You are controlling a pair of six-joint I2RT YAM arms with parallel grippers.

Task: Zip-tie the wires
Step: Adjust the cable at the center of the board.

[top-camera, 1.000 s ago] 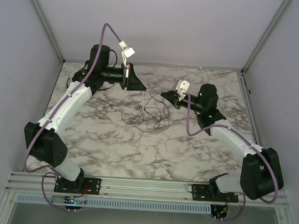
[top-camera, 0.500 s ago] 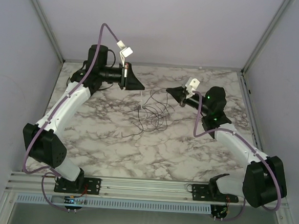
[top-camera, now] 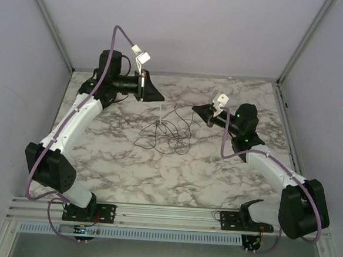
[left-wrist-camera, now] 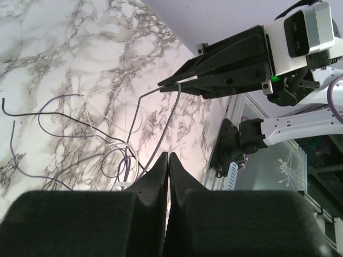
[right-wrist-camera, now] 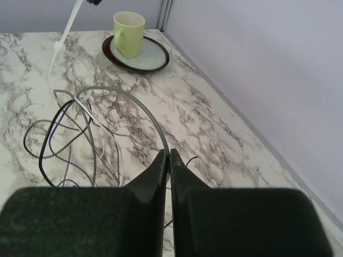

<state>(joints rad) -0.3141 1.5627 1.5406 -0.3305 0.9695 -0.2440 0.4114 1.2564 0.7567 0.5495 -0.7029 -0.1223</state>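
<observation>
Item: wires; loose tangle laid on marble table, between both grippers; one strand is lifted and pinched in right gripper; left gripper is pressed together on white zip tie, hung just above the tangle.

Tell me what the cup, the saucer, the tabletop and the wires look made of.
The cup: pale green, glossy, thick rim; probably glazed ceramic.
The saucer: likely glazed ceramic too; dark brown rim, pale well.
The tabletop: marble pattern, matte; possibly printed laminate.
The wires: thin strands, grey and black, apparently plastic-insulated; they bend in loose loops.
</observation>
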